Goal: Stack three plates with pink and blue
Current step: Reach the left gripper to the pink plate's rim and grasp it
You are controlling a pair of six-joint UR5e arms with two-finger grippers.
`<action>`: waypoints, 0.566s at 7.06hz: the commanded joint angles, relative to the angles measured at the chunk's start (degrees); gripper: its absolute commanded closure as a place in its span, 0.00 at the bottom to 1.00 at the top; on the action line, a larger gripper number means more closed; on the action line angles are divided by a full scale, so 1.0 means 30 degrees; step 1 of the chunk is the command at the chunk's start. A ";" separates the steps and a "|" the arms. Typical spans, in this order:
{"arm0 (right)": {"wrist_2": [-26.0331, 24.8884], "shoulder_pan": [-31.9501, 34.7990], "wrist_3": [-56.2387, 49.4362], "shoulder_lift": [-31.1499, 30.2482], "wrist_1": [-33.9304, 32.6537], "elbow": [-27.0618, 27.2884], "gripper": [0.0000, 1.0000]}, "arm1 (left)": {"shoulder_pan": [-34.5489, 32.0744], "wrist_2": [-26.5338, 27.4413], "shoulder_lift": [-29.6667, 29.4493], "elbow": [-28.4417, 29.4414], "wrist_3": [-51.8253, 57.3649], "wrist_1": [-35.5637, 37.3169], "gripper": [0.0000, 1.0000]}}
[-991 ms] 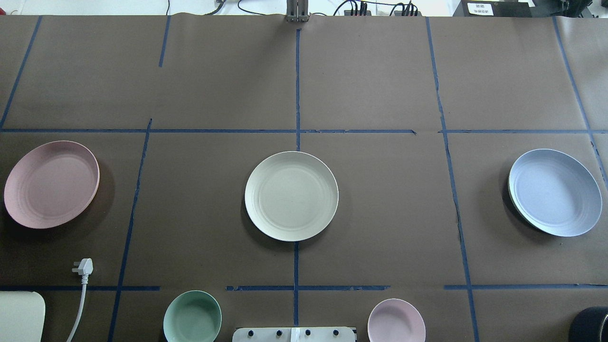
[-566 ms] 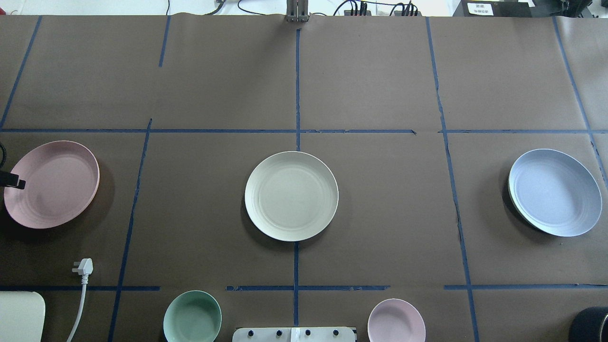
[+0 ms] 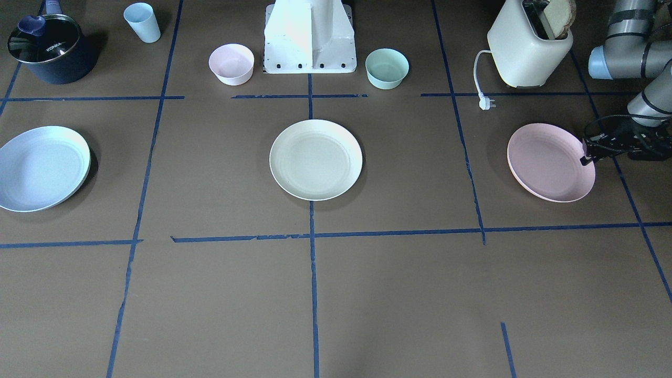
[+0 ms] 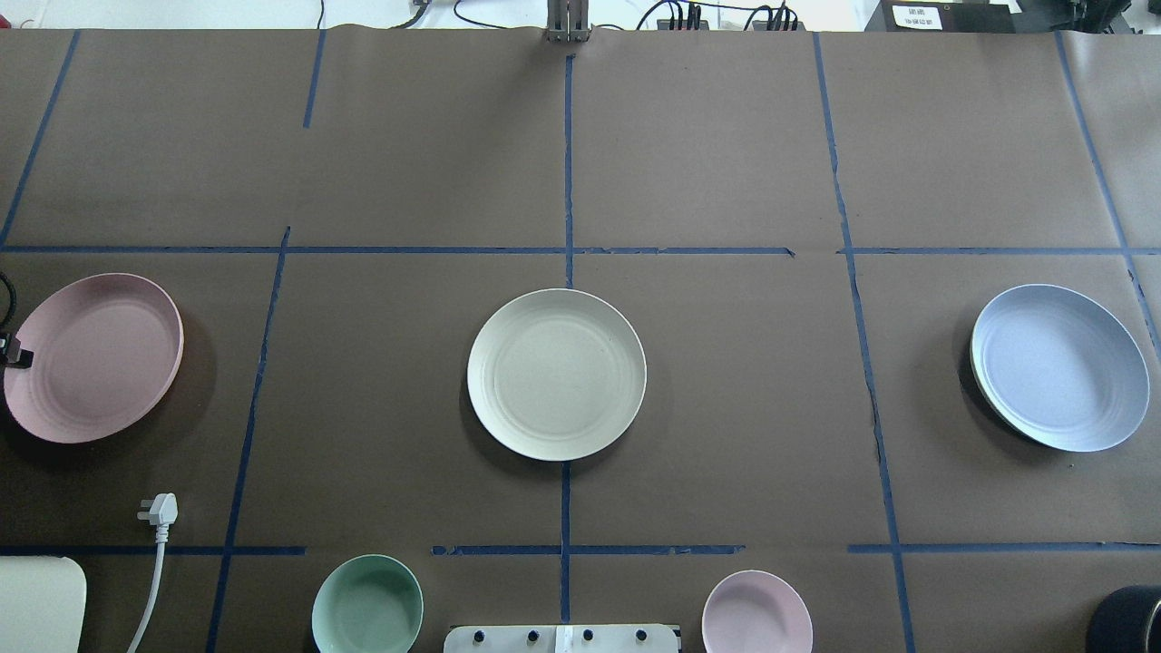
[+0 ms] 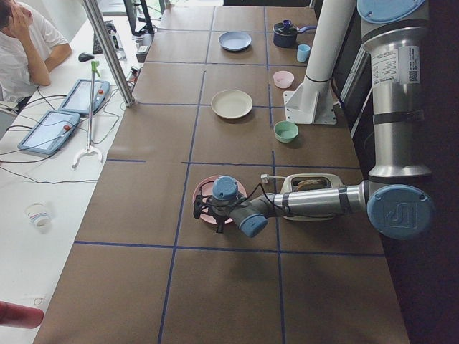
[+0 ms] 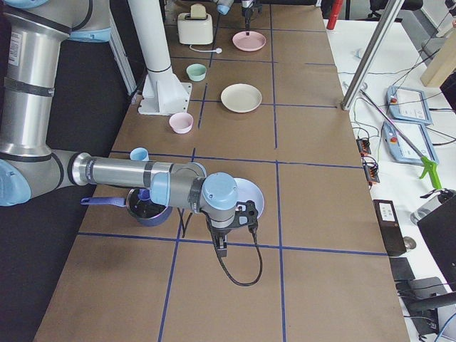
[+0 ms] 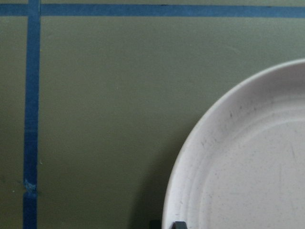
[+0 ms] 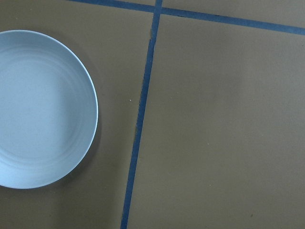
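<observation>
Three ridged plates lie in a row on the brown table: pink plate [image 4: 100, 358] on the left, cream plate [image 4: 556, 374] in the middle, blue plate [image 4: 1059, 367] on the right. My left gripper [image 4: 16, 355] is at the pink plate's outer rim [image 3: 548, 163]. In the left wrist view its jaws straddle that rim [image 7: 248, 167], closing on it. My right gripper [image 6: 219, 251] shows only in the exterior right view, beside the blue plate [image 6: 253, 196]; I cannot tell whether it is open or shut. The right wrist view shows the blue plate [image 8: 40, 109] and no fingers.
Near my base [image 3: 310, 37] stand a mint bowl [image 4: 367, 606] and a small pink bowl [image 4: 756, 613]. A toaster [image 3: 527, 50] with its loose plug [image 4: 161, 510] is near the pink plate. A dark pot [image 3: 47, 50] and a blue cup [image 3: 142, 22] stand on my side of the blue plate.
My left gripper came in from the left edge and reached over the pink plate's rim, then came down at the rim. The pink plate has shifted slightly left and toward me.
</observation>
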 commanded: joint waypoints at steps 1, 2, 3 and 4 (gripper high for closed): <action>0.0000 0.0000 -0.0001 -0.0001 0.0000 0.0028 0.00 | -0.0032 -0.3107 -0.0864 -0.0392 -0.1562 0.0070 1.00; 0.0000 0.0000 -0.0001 -0.0001 0.0000 0.0029 0.00 | -0.0177 -0.4119 -0.1714 -0.1002 -0.3521 0.0099 1.00; 0.0000 0.0000 -0.0001 -0.0001 0.0000 0.0029 0.00 | -0.0178 -0.4216 -0.2622 -0.1501 -0.5136 0.0128 1.00; 0.0000 0.0000 -0.0001 -0.0001 0.0000 0.0029 0.00 | -0.0149 -0.4275 -0.3907 -0.1738 -0.6921 0.0186 1.00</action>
